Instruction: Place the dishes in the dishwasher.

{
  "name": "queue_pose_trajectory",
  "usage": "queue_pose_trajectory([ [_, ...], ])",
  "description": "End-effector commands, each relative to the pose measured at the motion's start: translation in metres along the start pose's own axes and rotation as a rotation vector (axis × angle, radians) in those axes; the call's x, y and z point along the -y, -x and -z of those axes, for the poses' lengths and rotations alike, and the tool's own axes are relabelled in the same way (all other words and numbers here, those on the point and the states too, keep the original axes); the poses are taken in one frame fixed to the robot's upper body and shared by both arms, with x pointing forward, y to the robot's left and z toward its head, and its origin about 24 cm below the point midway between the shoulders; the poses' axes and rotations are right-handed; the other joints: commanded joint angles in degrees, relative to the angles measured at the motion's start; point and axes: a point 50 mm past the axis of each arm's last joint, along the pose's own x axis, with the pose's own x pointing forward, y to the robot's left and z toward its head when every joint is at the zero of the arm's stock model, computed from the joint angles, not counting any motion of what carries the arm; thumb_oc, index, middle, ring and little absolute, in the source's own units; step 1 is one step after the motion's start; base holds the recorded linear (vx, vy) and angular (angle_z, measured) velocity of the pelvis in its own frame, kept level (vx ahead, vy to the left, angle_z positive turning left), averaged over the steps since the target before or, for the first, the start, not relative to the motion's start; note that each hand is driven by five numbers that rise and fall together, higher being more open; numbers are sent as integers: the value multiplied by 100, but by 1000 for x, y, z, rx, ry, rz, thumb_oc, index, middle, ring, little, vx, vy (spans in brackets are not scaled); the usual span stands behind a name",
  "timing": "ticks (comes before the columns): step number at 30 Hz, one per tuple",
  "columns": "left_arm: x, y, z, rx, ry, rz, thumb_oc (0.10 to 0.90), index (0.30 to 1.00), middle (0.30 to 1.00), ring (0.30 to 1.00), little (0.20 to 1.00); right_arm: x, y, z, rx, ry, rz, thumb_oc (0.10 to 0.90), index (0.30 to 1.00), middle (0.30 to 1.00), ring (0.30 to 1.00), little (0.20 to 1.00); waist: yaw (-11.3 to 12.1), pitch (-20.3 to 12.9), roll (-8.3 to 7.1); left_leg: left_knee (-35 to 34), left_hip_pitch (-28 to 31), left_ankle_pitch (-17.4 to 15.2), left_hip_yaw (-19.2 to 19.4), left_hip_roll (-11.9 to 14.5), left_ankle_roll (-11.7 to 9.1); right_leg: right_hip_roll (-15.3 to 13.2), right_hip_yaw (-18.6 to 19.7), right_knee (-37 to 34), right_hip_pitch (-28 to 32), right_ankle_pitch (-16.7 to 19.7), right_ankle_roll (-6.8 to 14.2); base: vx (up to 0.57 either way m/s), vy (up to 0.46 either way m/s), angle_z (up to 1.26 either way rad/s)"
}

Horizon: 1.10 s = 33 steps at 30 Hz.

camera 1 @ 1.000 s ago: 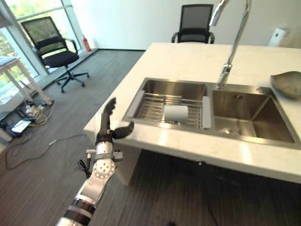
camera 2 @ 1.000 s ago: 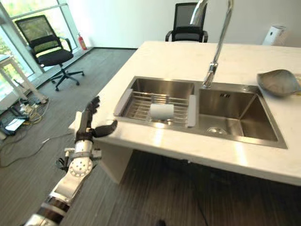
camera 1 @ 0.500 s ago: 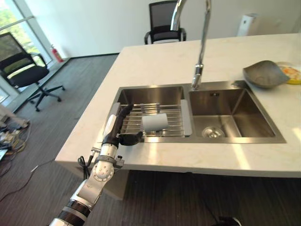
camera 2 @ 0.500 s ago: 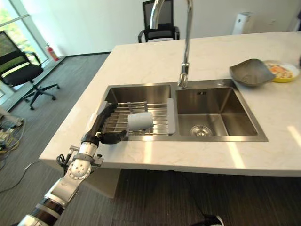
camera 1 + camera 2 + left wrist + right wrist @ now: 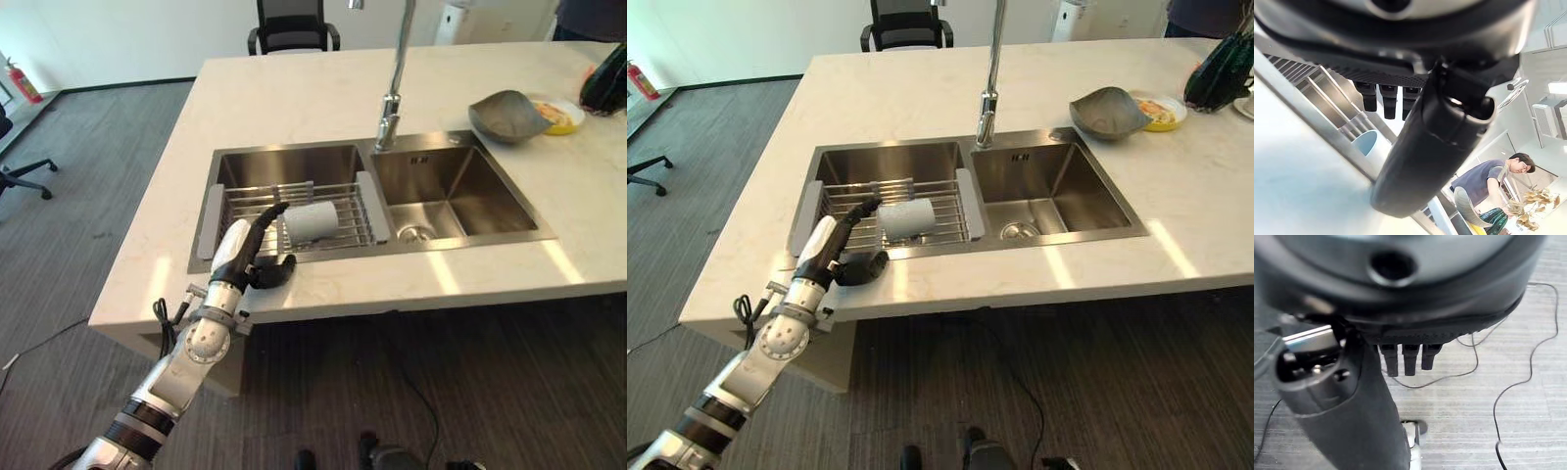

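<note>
a white cup (image 5: pixel 312 220) lies on its side on the wire rack (image 5: pixel 345 227) that spans the left basin of the double sink (image 5: pixel 475 186), and the left hand (image 5: pixel 253 257) reaches over the sink's near-left rim with its fingers (image 5: pixel 268 214) straight and stretched toward the cup, their tips just beside the cup's left end, apart from it as far as the head views show. the thumb sticks out to the side over the counter edge, so the hand is wide and holds nothing. the cup's long axis runs roughly across the rack, left to right and slightly away from the robot, and in the left wrist view its open mouth (image 5: pixel 1367 142) faces the hand, just past the fingertips. the right hand (image 5: pixel 1352 396) shows in its own wrist view over grey floor, its fingers straight and empty. on the white counter (image 5: pixel 921 83) beyond the right basin sit a grey bowl (image 5: pixel 1106 112) and, touching it from behind, a yellow plate (image 5: pixel 1161 111). the tall tap (image 5: pixel 990 73) stands at the back between the two basins. a person (image 5: pixel 1484 178) stands by the far end of the counter.
</note>
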Motion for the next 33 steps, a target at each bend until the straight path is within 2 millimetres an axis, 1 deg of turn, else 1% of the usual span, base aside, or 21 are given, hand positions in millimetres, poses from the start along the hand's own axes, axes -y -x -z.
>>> queue_pose_trajectory([
  [1,-23,-24,-36,181,-72,-161,800,900,900,900,900,-12,4,30,-90,27,-32,800,900,900,900,900,27,-639,-235,14,74,-510,-322,2,-336,-111,-171,-1826,686,499,-171,35,-59,14],
  [2,-23,-24,-36,181,-72,-161,800,900,900,900,900,-12,4,30,-90,27,-32,800,900,900,900,900,24,-634,-235,13,80,-511,-325,2,-336,-112,-175,-1840,700,506,-170,19,-59,4],
  [3,-30,-26,-34,169,-119,-189,800,900,900,900,900,-15,5,33,-106,39,-44,800,900,900,900,900,79,-704,-261,8,71,-507,-268,10,-368,-131,-198,-2102,844,563,-174,5,-111,10],
  [4,-33,-27,-32,164,-136,-205,800,900,900,900,900,-16,6,36,-117,69,-57,800,900,900,900,900,105,-786,-269,14,69,-488,-209,53,-399,-32,-152,-2342,1057,545,-215,1,-148,17],
  [6,-33,-29,-32,157,-138,-210,800,900,900,900,900,-14,5,37,-118,71,-53,800,900,900,900,900,94,-789,-265,13,98,-486,-214,82,-424,13,-160,-2364,1138,504,-239,-6,-95,7],
  [8,-31,-36,-35,163,-140,-192,800,900,900,900,900,-5,3,25,-92,36,-24,800,900,900,900,900,44,-838,-244,5,194,-508,-231,138,-496,15,-269,-2332,1214,482,-277,6,-108,-5],
  [10,-31,-37,-36,164,-140,-192,800,900,900,900,900,-5,3,25,-92,35,-24,800,900,900,900,900,41,-830,-242,5,197,-508,-238,140,-498,16,-277,-2332,1220,481,-279,26,-62,8],
  [11,-27,-48,-42,182,-175,-156,800,900,900,900,900,0,1,13,-59,-1,-7,800,900,900,900,900,-22,-922,-166,-6,270,-518,-233,189,-543,47,-340,-2356,1305,443,-315,23,-63,18],
  [13,-26,-53,-44,184,-195,-145,800,900,900,900,900,1,1,10,-50,1,-9,800,900,900,900,900,-38,-943,-137,-6,286,-514,-231,203,-556,53,-366,-2363,1326,433,-325,39,-65,14],
  [14,-22,-69,-50,195,-272,-97,800,900,900,900,900,-1,0,4,-32,27,-20,800,900,900,900,900,-98,-964,-70,-6,324,-505,-232,224,-577,69,-420,-2374,1403,406,-332,47,-48,7],
  [15,-22,-70,-50,198,-272,-97,800,900,900,900,900,-1,0,4,-31,24,-21,800,900,900,900,900,-92,-947,-76,-6,331,-505,-240,224,-577,68,-427,-2374,1412,404,-333,21,-66,15],
  [16,-26,-84,-60,226,-372,-78,800,900,900,900,900,0,0,-2,-12,52,-26,800,900,900,900,900,-148,-967,-21,-6,359,-501,-238,237,-591,76,-453,-2370,1436,391,-336,-2,-48,19],
  [18,-21,-96,-64,232,-402,-58,800,900,900,900,900,-3,0,-5,0,66,-39,800,900,900,900,900,-204,-963,23,-6,383,-492,-217,255,-608,82,-477,-2361,1457,380,-337,-5,-47,8],
  [20,-17,-108,-59,188,-476,-23,800,900,900,900,900,-1,0,-1,-15,81,-41,800,900,900,900,900,-285,-973,87,-6,416,-490,-195,267,-620,91,-489,-2356,1482,367,-336,0,-15,-2],
  [22,-14,-114,-56,164,-492,-14,800,900,900,900,900,0,0,2,-22,86,-41,800,900,900,900,900,-314,-968,116,-6,431,-488,-186,277,-627,92,-509,-2353,1494,359,-330,-5,-18,-6],
  [23,-13,-124,-47,100,-554,19,800,900,900,900,900,3,1,14,-57,104,-42,800,900,900,900,900,-404,-981,180,-6,445,-479,-160,285,-639,89,-529,-2343,1501,355,-320,-11,-21,-4],
  [25,-14,-128,-45,79,-571,23,800,900,900,900,900,3,1,19,-70,109,-46,800,900,900,900,900,-428,-975,205,-6,452,-472,-155,290,-646,88,-540,-2340,1506,352,-318,0,0,0],
  [27,-21,-138,-29,-35,-650,62,800,900,900,900,900,8,4,36,-125,126,-46,800,900,900,900,900,-520,-963,275,-6,456,-458,-132,296,-659,97,-560,-2334,1495,354,-305,-31,-22,-9],
  [29,-21,-138,-29,-35,-650,62,800,900,900,900,900,8,4,36,-125,126,-46,800,900,900,900,900,-520,-962,275,-6,456,-458,-132,296,-659,97,-560,-2334,1496,354,-305,-19,-12,-9],
  [30,-29,-140,-19,-106,-686,77,800,900,900,900,900,10,5,46,-158,128,-48,800,900,900,900,900,-563,-954,309,-6,459,-450,-123,294,-658,101,-557,-2332,1489,358,-298,-28,-12,-9],
  [33,-34,-141,-8,-180,-709,100,800,900,900,900,900,13,7,53,-184,126,-52,800,900,900,900,900,-581,-930,346,-6,471,-445,-103,296,-662,96,-570,-2342,1512,360,-283,-12,-6,-2],
])
